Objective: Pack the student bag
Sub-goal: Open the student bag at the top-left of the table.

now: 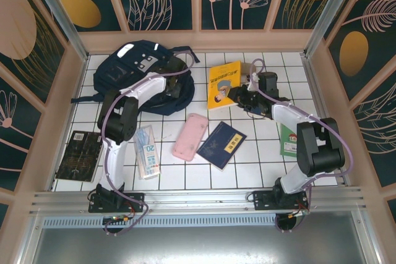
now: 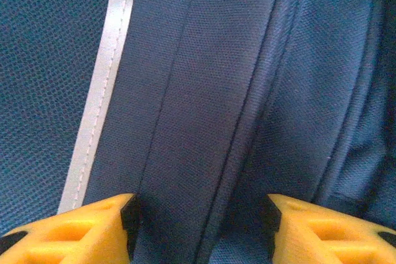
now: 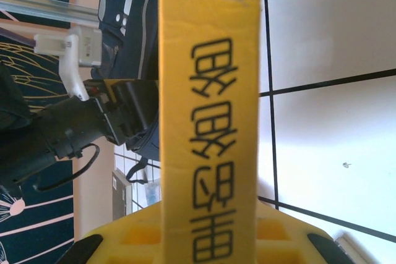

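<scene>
Navy student bag (image 1: 133, 69) lies on the white tiled table (image 1: 260, 159), directly under and in front of the left gripper (image 2: 198, 214). That gripper's jaws are spread wide, and the bag's blue fabric fills the whole gap between the two yellow fingers (image 2: 80, 230). Several stitched seams run straight ahead from between the fingertips. A grey reflective stripe (image 2: 99, 91) runs just outside one finger, slanting away ahead of it. The pictures do not show whether the fingertips press into the cloth or only sit just above it.

The right gripper (image 3: 207, 239) has its jaws pinched on a yellow book (image 1: 224, 83), holding it by one edge. In the right wrist view the book's narrow yellow face with black printed characters rises straight out from between the fingers. To one side of those jaws is bare tile; to the other, well beyond the book, are the bag and the dark wrist of the left arm.

A pink case (image 1: 189, 135) and a dark-blue booklet (image 1: 221, 144) lie side by side behind the right jaws, toward the arm bases. A green book (image 1: 288, 140) lies partly under the right arm, well behind its jaws. A blue-and-white packet (image 1: 147, 151) and a dark book (image 1: 79, 154) lie far behind the left jaws.
</scene>
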`<action>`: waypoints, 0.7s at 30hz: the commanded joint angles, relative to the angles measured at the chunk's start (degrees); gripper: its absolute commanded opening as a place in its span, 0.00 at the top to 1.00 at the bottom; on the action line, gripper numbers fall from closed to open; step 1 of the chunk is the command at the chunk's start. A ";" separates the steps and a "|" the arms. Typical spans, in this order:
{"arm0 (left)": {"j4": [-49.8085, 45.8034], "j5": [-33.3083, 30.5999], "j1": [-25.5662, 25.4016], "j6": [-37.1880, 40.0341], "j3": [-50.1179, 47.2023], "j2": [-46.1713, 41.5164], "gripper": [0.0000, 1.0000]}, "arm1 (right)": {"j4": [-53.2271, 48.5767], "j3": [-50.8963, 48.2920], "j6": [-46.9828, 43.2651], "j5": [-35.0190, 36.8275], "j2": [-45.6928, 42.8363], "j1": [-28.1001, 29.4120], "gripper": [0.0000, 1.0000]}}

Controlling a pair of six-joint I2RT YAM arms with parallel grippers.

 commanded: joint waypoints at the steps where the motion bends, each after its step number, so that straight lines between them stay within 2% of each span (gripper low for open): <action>1: -1.53 -5.20 -0.03 2.33 0.39 2.07 0.54 | 5.07 -0.16 0.48 -1.00 -3.07 0.59 1.00; 3: -1.12 -7.11 -0.04 2.36 -0.09 2.45 0.73 | 5.49 -0.12 0.89 -1.08 -2.95 0.93 1.00; 5: -1.02 -8.00 -0.01 2.35 -0.17 2.25 0.99 | 5.99 -0.17 1.38 -1.02 -2.87 1.32 1.00; 12: -1.40 -3.24 0.01 -0.68 0.97 -4.90 1.00 | 8.46 -0.51 3.45 -0.91 -2.58 2.65 1.00; 21: -4.35 1.71 -0.03 -4.44 8.35 -12.25 1.00 | 12.07 0.19 6.44 -1.37 -2.15 3.29 1.00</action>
